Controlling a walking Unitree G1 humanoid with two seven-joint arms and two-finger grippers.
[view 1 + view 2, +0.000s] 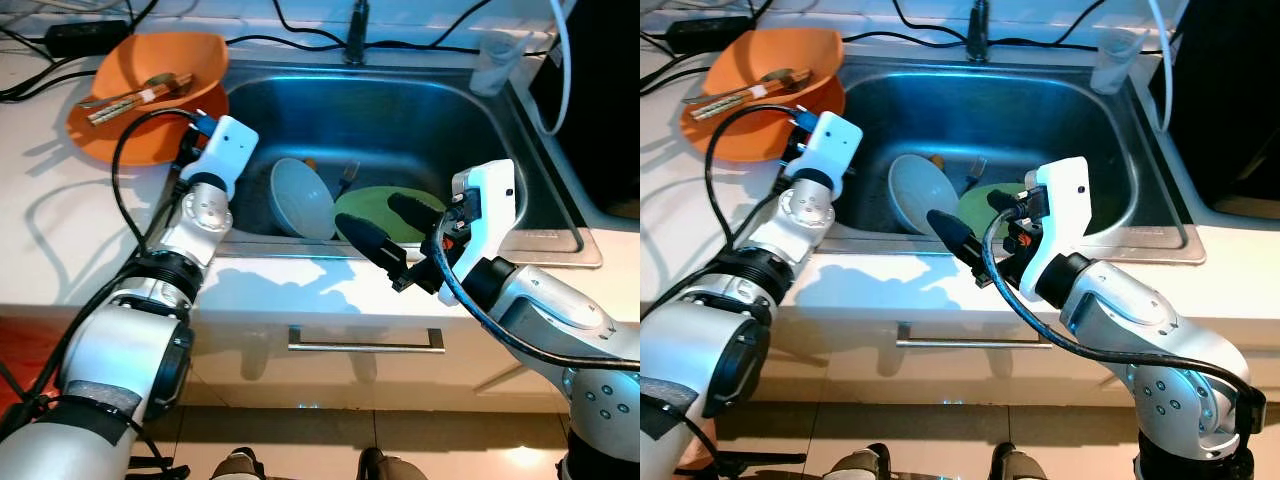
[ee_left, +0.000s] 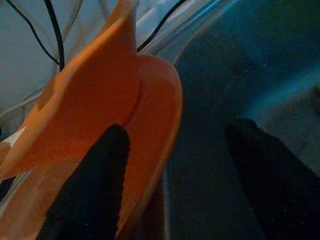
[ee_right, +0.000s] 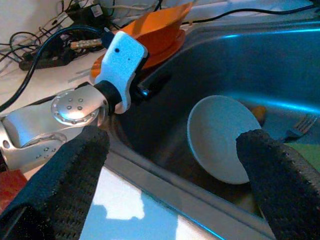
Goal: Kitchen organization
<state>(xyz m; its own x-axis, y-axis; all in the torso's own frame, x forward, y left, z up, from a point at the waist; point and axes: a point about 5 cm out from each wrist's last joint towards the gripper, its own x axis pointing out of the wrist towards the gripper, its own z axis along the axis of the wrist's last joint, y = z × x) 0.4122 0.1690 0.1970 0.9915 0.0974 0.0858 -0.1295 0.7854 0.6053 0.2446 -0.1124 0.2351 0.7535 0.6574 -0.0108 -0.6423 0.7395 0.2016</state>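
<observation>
**Two grippers at the sink, both spread and holding nothing**

The right gripper hangs over the front rim of the sink, its two black fingers wide apart with nothing between them. Its wrist view looks across the basin at the pale bowl, tipped on its side inside the sink, and takes in the left arm's white wrist housing, a detail the left wrist view lacks. The right forearm comes in from the robot's right, bent at the elbow, fingers aimed toward the sink's left side.

The left gripper sits at the sink's left rim. Its wrist view shows its fingers parted, one lying against the edge of the orange bowl, the other over the dark basin; the head views hide these fingers behind the housing. The left arm stretches forward from the shoulder.

Count inside the sink: one pale bowl, one green plate beside it, one fork behind them. On the counter left of the sink: one orange bowl holding utensils. One clear cup stands at the sink's far right corner.
</observation>
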